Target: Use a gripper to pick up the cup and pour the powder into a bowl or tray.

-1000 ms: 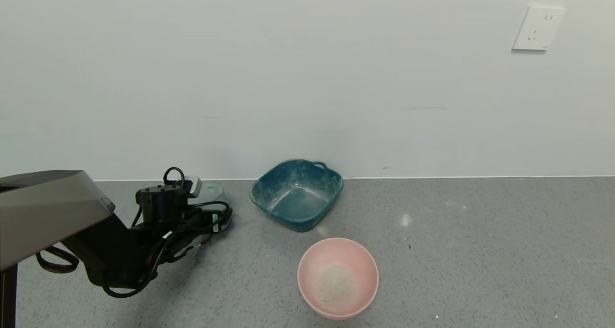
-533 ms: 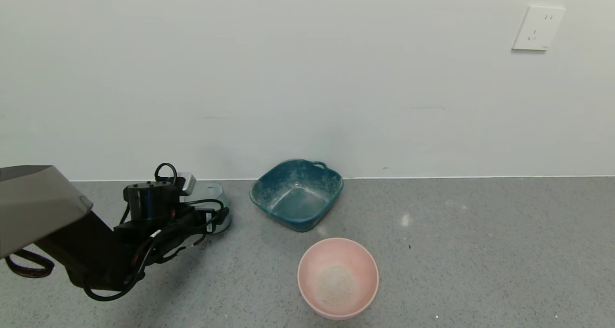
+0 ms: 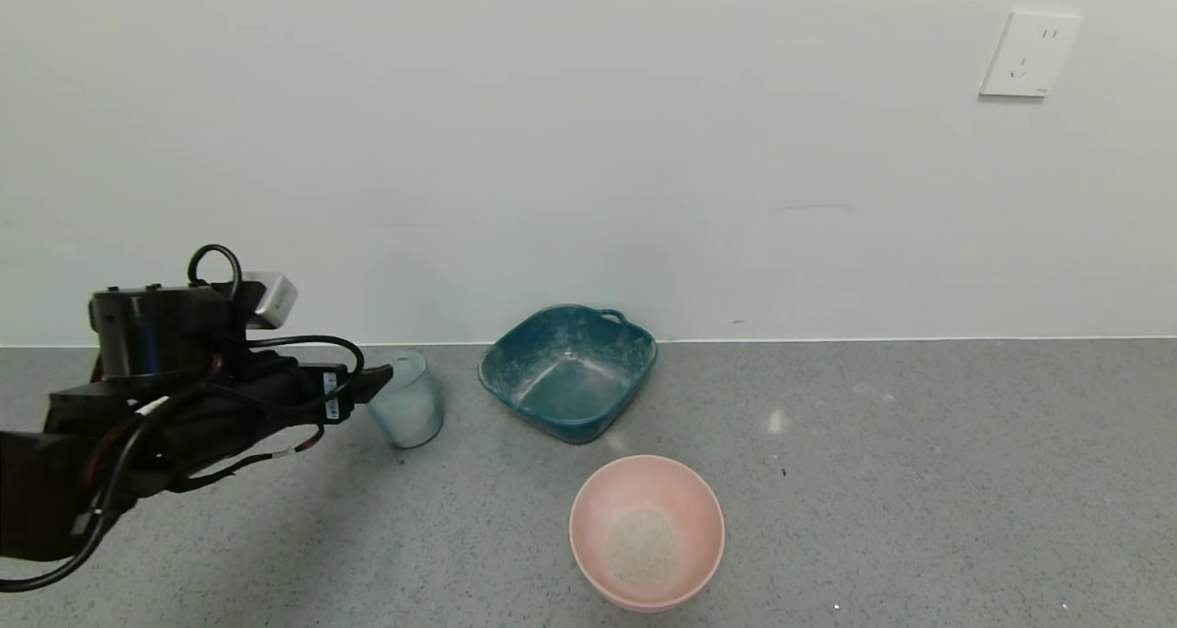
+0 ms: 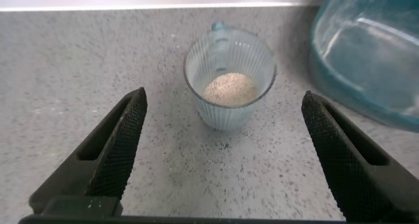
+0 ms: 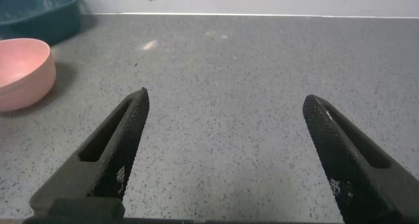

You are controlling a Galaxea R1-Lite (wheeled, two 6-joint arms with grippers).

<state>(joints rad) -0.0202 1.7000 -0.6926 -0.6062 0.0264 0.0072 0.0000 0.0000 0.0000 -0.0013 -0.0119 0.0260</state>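
Head view: left gripper (image 3: pixel 372 384) just beside cup (image 3: pixel 405 411), cup upright on grey counter (image 3: pixel 919 481) left of teal tray (image 3: pixel 567 371), pink bowl (image 3: pixel 646 529) nearer. Left wrist view only: jaws wide open, holding nothing, powder (image 4: pixel 229 88) inside cup. Right wrist view only: right gripper (image 5: pixel 226 155) wide open, empty, above bare counter.

Grey speckled surface (image 3: pixel 919 481): cup (image 3: pixel 405 410) left of centre, teal tray (image 3: pixel 568 371) mid-frame, pink bowl (image 3: pixel 646 530) below it.

Just right of the left gripper (image 3: pixel 372 384) stands the cup (image 3: pixel 405 410), then the tray (image 3: pixel 634 357), with the bowl (image 3: pixel 703 518) nearer.
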